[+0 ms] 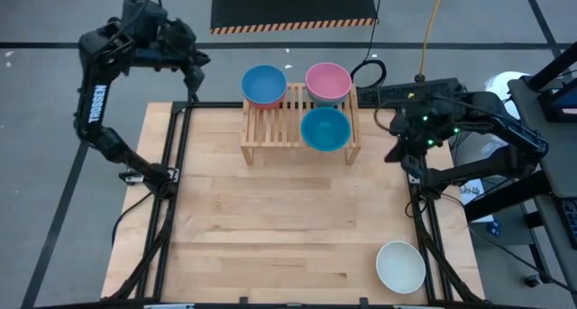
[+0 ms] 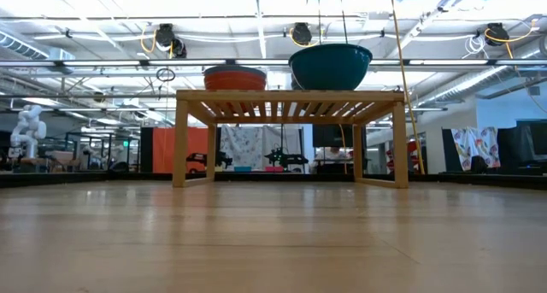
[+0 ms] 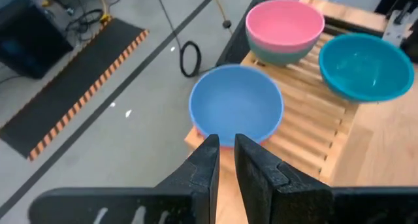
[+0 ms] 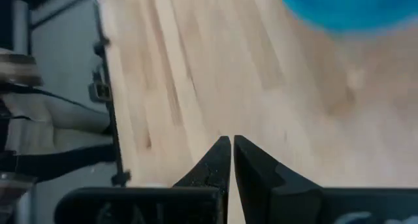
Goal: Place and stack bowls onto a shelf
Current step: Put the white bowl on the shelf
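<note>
The shelf [image 1: 270,133], a low slatted wooden rack, stands at the table's far middle. On it, a light blue bowl [image 3: 236,106] sits at the far left, nested in a red bowl [image 2: 235,78]. A pink bowl [image 3: 284,21] is nested in a greenish bowl [image 3: 281,54] at the far right. A teal bowl [image 1: 325,129] rests upright near the shelf's front right. A white bowl [image 1: 400,266] stands upright on the table's near right. My left gripper [image 3: 226,149] hangs above and left of the light blue bowl, a narrow gap between its fingers, holding nothing. My right gripper [image 4: 232,145] is shut and empty over the table's right edge.
The black frame rails [image 1: 176,165] run along the table's left and right edges. Bare wooden tabletop [image 1: 288,219] spreads in front of the shelf. Cables and a striped mat [image 1: 293,12] lie on the floor beyond the far edge.
</note>
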Motion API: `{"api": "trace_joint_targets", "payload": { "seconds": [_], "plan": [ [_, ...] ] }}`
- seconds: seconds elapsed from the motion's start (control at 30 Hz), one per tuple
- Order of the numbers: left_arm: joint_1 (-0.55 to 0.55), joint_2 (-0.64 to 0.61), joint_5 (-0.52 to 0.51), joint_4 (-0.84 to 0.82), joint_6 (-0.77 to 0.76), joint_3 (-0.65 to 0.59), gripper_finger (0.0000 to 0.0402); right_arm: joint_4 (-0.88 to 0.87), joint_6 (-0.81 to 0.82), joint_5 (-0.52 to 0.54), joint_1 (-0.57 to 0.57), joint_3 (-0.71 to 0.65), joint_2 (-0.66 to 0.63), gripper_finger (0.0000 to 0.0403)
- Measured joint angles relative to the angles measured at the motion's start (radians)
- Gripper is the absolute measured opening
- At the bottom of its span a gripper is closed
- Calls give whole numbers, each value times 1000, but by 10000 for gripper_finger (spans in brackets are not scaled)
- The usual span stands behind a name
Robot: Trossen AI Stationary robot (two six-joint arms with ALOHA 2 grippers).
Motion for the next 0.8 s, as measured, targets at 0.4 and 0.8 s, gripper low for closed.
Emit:
{"api": "trace_joint_targets", "payload": {
  "seconds": [0.4, 0.8],
  "plan": [
    [-2, -69, -12, -77, 8, 0, 56, -52, 282, -145, 11, -109, 46, 40],
    [-65, -82, -12, -76, 6, 0, 56, -46, 284, -314, 157, -420, 46, 90]
  ]
}}
